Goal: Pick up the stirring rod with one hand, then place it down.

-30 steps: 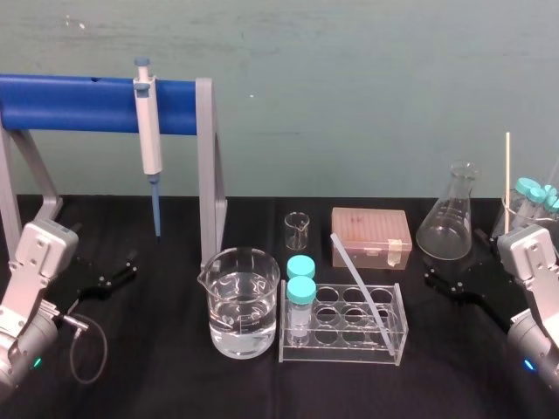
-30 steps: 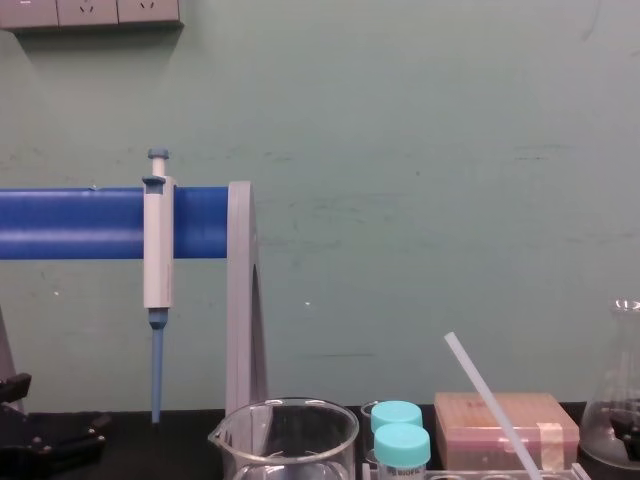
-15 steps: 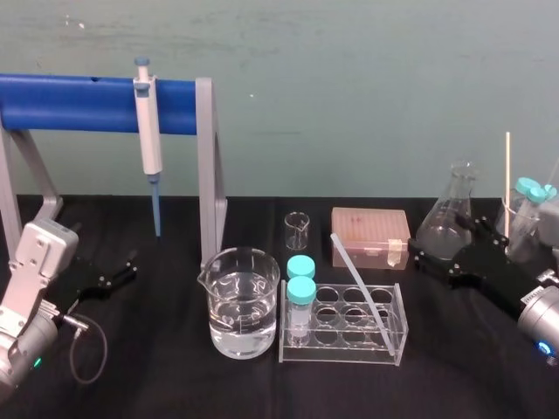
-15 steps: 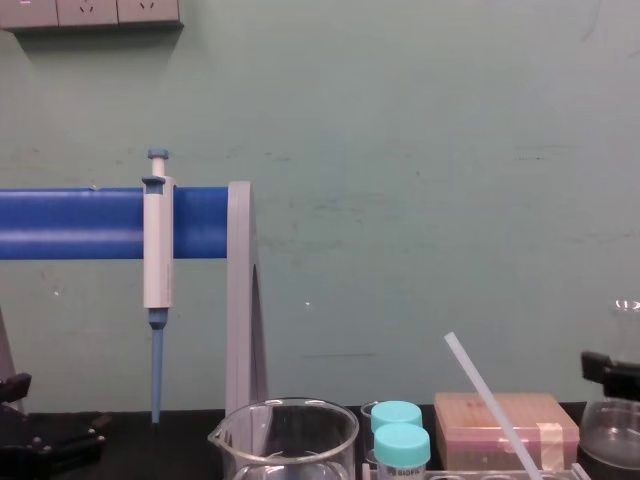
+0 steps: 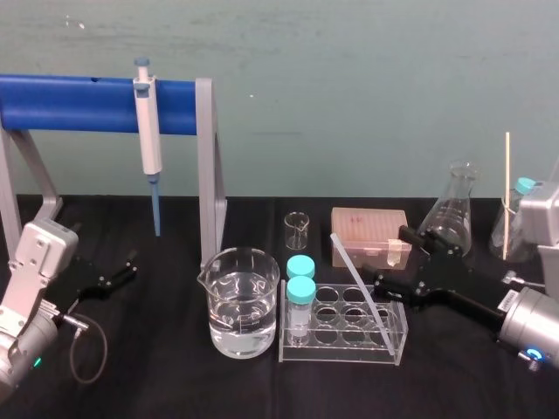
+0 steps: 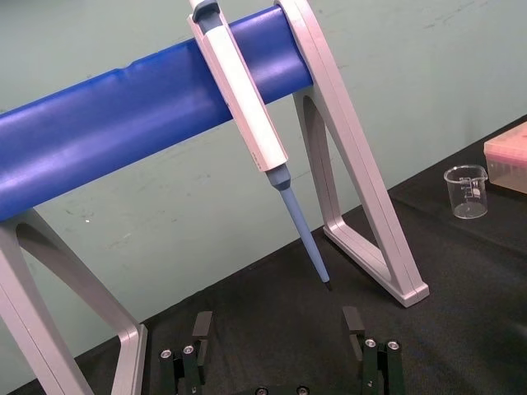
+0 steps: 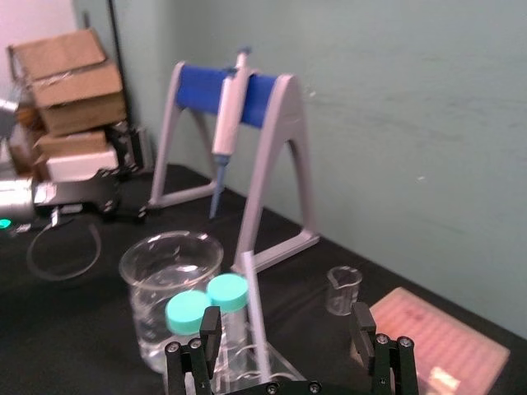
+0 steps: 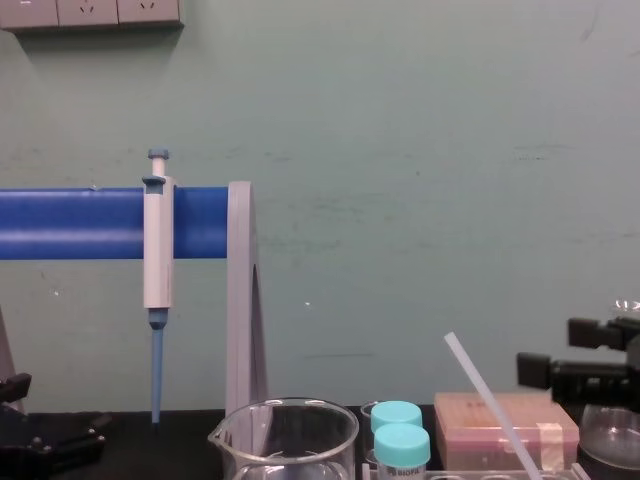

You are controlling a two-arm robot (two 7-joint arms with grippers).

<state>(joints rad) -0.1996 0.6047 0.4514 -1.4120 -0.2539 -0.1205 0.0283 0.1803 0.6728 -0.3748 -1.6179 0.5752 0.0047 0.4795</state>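
**None of the task done: rod in the rack, right gripper lined up**

- Stirring rod stood leaning in the clear rack, lower end down in a well, upper end tilted up and toward the robot's left. Nothing held it. Seen from the chest, it rose at a slant in front of the pink box.
- Right gripper was reached in over the rack's right end, level with the upper half of the rod and just beside it. Fingers were spread wide and empty.
- From the right wrist, the rod ran up between the two open fingers of the gripper, much nearer one finger than the other. A gap showed on both sides, so I judged no contact.
- Left gripper sat parked low on the table by the foot of the blue stand. Its fingers were also wide apart and held nothing.
- Beaker of water stood close on the rack's left, and a pipette hung on the stand.

Progress, as I read it: this was the approach stage. The grasp, the lift and the set-down all remained. The next move would call for centring the rod between the fingers before closing. Lifting along its lean would keep it from levering against the rack.
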